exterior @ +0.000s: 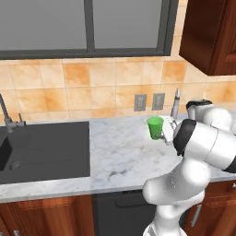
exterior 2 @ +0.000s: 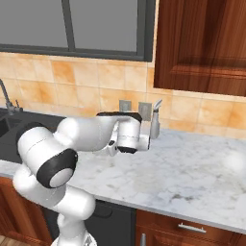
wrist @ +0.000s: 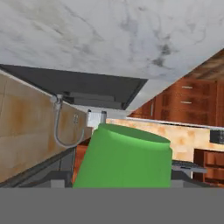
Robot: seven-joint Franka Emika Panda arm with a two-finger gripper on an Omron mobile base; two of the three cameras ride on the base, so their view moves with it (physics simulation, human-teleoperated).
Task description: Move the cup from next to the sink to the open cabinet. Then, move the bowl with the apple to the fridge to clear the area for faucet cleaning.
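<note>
Green and large at the bottom of the hand view, the cup (wrist: 124, 157) is pinched between the gripper (wrist: 122, 177) fingers; from left to right, the sink (exterior: 44, 147), marble bench (exterior: 120, 161) and cup (exterior: 156, 127) are seen; the cup is held upright just above the bench, with the arm folded low and the wrist turned sideways.

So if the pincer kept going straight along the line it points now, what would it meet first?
The green cup, most likely. In the hand view it sits right at the pincer, between the fingertips and blocking the way ahead. Beyond the cup lie the marble counter and the black sink, though depth there is hard to judge.
</note>
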